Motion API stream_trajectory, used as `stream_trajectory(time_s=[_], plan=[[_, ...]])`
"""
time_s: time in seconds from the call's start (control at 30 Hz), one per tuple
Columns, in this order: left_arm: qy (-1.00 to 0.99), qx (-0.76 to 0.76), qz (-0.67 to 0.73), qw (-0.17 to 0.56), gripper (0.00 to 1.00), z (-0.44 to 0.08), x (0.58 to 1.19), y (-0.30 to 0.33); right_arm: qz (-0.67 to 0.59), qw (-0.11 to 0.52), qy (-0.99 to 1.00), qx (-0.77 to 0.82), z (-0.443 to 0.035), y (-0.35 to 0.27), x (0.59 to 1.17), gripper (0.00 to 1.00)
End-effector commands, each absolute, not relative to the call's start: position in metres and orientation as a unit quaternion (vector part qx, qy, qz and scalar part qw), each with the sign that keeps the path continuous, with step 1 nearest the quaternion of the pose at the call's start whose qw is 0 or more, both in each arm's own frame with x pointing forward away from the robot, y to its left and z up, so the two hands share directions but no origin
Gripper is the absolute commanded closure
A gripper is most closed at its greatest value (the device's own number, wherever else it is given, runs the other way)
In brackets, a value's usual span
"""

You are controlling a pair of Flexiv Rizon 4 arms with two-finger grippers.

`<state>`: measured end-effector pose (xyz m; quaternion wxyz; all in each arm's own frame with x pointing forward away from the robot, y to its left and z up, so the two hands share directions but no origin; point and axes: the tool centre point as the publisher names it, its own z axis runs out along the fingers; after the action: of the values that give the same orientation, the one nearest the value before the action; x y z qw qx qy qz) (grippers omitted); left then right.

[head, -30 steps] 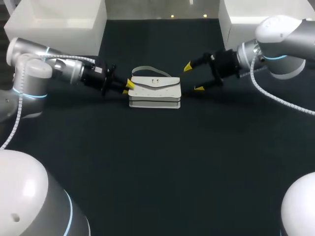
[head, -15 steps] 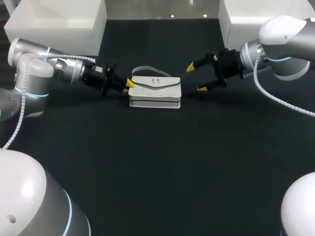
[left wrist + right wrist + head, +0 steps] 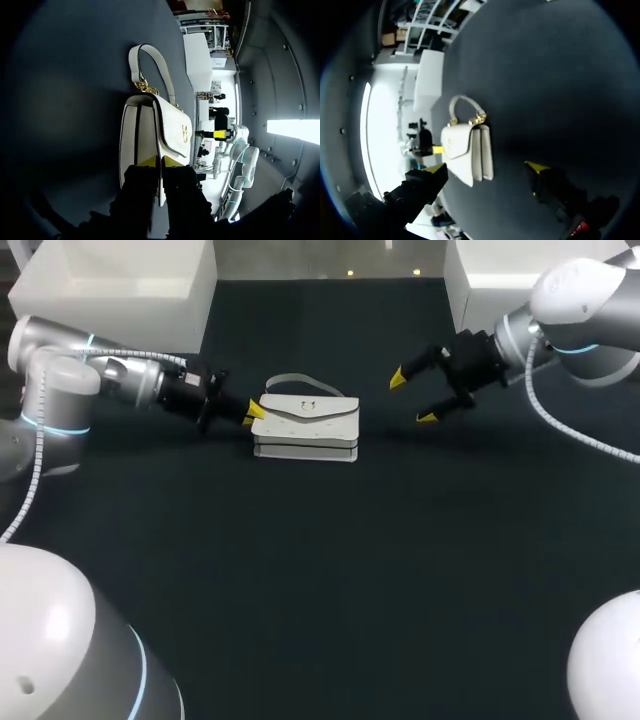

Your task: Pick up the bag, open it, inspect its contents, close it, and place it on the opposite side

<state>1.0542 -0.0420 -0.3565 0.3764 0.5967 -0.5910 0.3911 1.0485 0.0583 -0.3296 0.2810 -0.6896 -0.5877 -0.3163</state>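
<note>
Fingers [image 3: 146,160] of the left gripper [image 3: 159,162] stand almost together, their yellow tips nipping the bag [image 3: 150,125] by the edge of its near end, so this gripper has hold of it. The bag stretches straight ahead of them, seemingly resting on the table [image 3: 320,570], with its handle [image 3: 155,65] lying flat at the far side. The right gripper [image 3: 413,398] is spread wide and holds nothing; the bag lies ahead of its tips, well apart from them. I judge the task barely begun: one grip is taken, but the flap [image 3: 312,408] is down and its clasp [image 3: 184,131] shut, so lifting, opening, inspecting, closing and placing all remain. Both arms reach in low from their own sides, wrists levelled at the bag's opposite ends.
</note>
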Motion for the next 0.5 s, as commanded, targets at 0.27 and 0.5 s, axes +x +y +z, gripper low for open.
stream_trajectory(time_s=[0.27,0.5], plan=[[-0.600,0.606,0.385,0.353,1.00,-0.351,1.049,0.010,-0.225,0.170,-0.625,-0.728,-0.304,0.008,1.040,0.00],[-0.604,0.611,0.387,0.335,1.00,-0.349,1.045,0.035,-0.212,0.148,-0.598,-0.759,-0.301,-0.002,1.041,0.00]])
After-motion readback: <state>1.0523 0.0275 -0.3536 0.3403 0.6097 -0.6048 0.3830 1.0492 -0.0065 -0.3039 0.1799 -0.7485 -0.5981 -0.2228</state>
